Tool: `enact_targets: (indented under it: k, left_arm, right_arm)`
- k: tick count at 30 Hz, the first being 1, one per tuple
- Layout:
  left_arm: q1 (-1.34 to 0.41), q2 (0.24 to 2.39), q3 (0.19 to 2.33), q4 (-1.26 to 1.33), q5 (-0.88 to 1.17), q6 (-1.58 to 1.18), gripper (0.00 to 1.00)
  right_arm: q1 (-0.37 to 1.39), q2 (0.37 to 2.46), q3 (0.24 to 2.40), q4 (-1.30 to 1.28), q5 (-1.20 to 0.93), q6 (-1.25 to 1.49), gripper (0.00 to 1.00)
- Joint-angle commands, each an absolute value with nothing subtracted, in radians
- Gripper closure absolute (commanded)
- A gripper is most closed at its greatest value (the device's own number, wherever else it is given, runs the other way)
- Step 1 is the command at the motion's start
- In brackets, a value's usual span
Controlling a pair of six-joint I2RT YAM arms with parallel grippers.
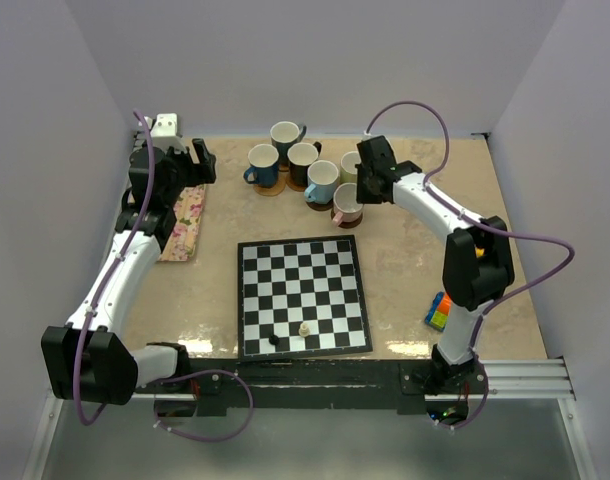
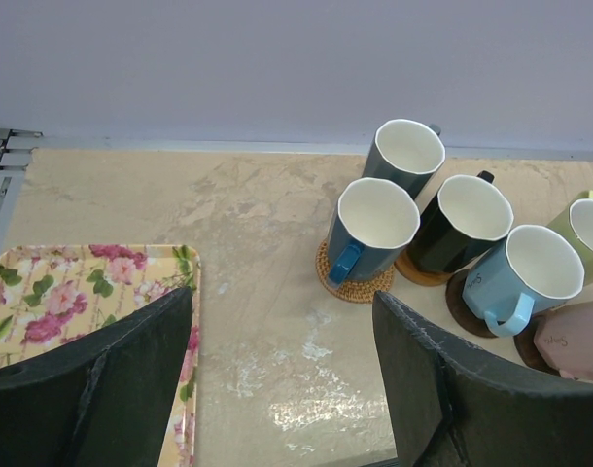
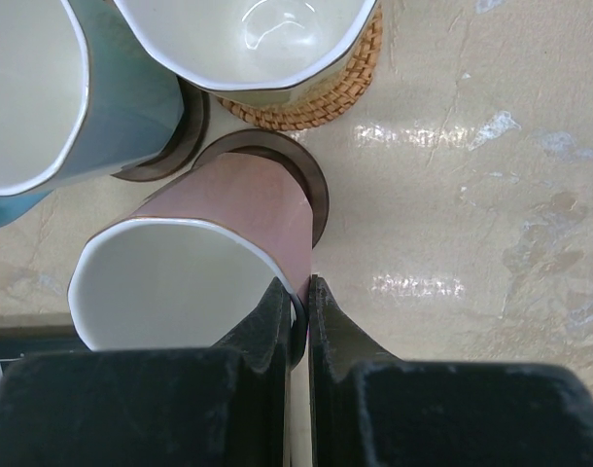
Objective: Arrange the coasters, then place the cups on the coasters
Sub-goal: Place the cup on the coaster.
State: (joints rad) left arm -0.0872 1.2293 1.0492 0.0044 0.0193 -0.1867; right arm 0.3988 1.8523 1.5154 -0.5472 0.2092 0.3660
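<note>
We find the right gripper (image 3: pixel 298 297) pinched shut on the pink cup (image 3: pixel 243 209) at its side; it stands on a dark coaster (image 3: pixel 314 190). Left gripper (image 2: pixel 282 302) gapes wide, empty, over the table (image 2: pixel 258 243) between mat (image 2: pixel 73 292) and dark blue cup (image 2: pixel 374 229).

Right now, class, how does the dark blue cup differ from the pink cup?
The dark blue cup sits on a woven tan coaster; the pink cup on a dark brown coaster. The right gripper is shut on the pink cup; the dark blue cup stands free. Both are white inside.
</note>
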Motion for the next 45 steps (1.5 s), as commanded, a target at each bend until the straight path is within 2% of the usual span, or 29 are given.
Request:
enact_targets:
  k: [1,43,45]
  left_arm:
    - [-0.080,1.221,1.058,0.023,0.009,-0.164,0.21]
    - [-0.080,1.229,1.057,0.021,0.014,-0.169,0.20]
    - [-0.080,1.230,1.057,0.021,0.015,-0.169,0.21]
  right_arm:
    - [0.400,1.839,1.580,-0.514,0.186,0.370,1.00]
    - [0.400,1.881,1.608,-0.583,0.238,0.354,1.00]
    - [0.400,1.882,1.609,-0.583,0.236,0.356,0.96]
